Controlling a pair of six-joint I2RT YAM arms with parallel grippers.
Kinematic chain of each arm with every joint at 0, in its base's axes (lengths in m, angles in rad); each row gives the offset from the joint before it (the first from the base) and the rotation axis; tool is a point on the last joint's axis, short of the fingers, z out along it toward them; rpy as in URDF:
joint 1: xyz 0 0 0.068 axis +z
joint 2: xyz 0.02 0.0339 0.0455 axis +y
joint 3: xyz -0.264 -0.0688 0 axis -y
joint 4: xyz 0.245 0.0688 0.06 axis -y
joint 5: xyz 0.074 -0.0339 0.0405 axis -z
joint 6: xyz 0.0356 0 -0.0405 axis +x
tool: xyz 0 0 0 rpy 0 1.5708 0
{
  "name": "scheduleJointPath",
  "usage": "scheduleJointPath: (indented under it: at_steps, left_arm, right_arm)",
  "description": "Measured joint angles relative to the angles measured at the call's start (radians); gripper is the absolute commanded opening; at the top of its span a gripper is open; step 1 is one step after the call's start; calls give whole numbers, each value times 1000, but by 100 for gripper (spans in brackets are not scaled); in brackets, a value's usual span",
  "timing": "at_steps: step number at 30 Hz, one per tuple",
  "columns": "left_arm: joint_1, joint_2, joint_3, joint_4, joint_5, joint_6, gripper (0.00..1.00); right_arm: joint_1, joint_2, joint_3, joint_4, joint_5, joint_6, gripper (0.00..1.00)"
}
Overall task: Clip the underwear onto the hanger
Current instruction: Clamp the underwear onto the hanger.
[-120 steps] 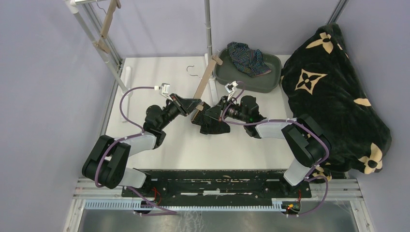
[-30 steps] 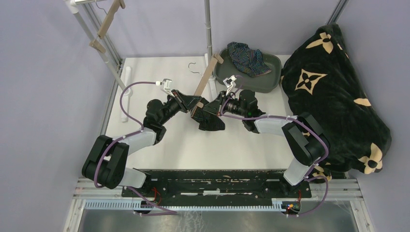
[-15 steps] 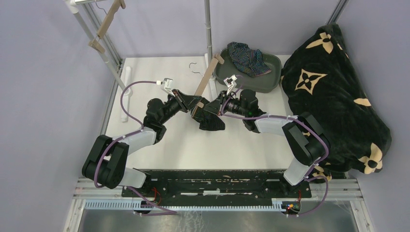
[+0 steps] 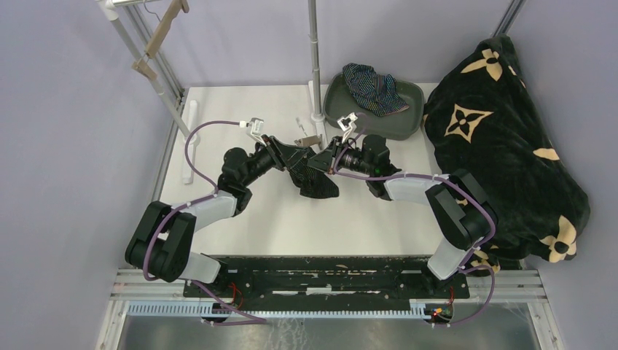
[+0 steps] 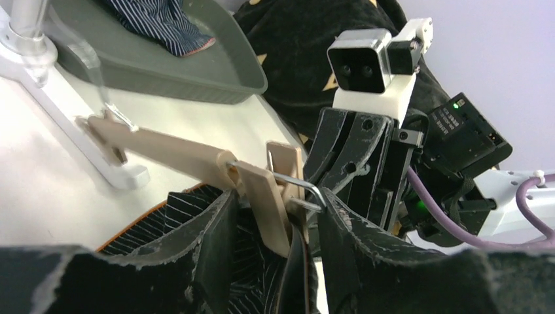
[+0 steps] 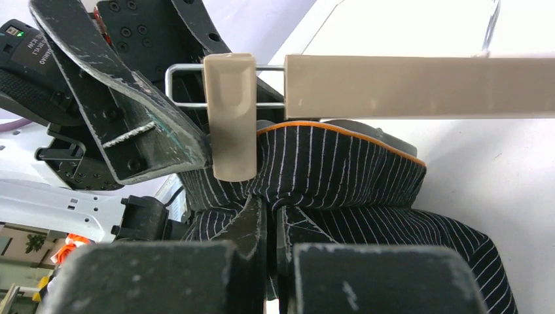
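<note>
1. Black pinstriped underwear (image 4: pixel 321 186) lies mid-counter (image 4: pixel 240 219) between the two grippers. Its orange-edged waistband is raised toward the hanger and its body trails to the near right, so its long axis runs far-left to near-right.
2. Clip (image 6: pixel 229 118): this beige clip overlaps the waistband edge in the right wrist view and appears to have bitten onto it. If so, one corner is fastened.
3. Hanger (image 5: pixel 163 152): half a second ago the bar sloped steeply up toward the pole (image 4: pixel 315 65); it has now dropped low. Its long axis runs from the clipped end at the grippers away to the pole's foot. Whether the far end rests on the counter cannot be told.
4. Left gripper (image 5: pixel 275 222): it has widened to roughly half open within the last second. Its fingers stand either side of the clip and hold nothing, which suggests the clip was just let spring shut.
5. Right gripper (image 6: pixel 269 219): fully closed, pinching a fold of the pinstriped fabric just below the clip.
6. Navy underwear (image 4: pixel 373 87) lies in the tray (image 4: pixel 408 125) at the far right, not yet clipped.
</note>
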Motion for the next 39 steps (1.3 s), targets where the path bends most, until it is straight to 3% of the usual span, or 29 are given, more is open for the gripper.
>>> scheduleJointPath:
  at_steps: [7, 16, 27, 34, 39]
  left_arm:
    - [0, 0, -3, -16, -5, 0, 43]
    - [-1, 0, -60, -34, -16, 0, 41]
    - [-1, -51, -70, -173, -84, 40, 39]
    - [-2, -69, -66, -262, -92, 65, 38]
    - [-2, -79, -42, -343, -92, 82, 41]
  right_arm:
    - [0, 0, -2, 5, -4, 2, 2]
    - [3, 0, -61, -13, -8, -3, 41]
    - [7, -1, -132, -159, 40, -40, 61]
    - [6, -87, -173, -338, 192, -69, 77]
    - [6, -145, -162, -431, 297, -74, 82]
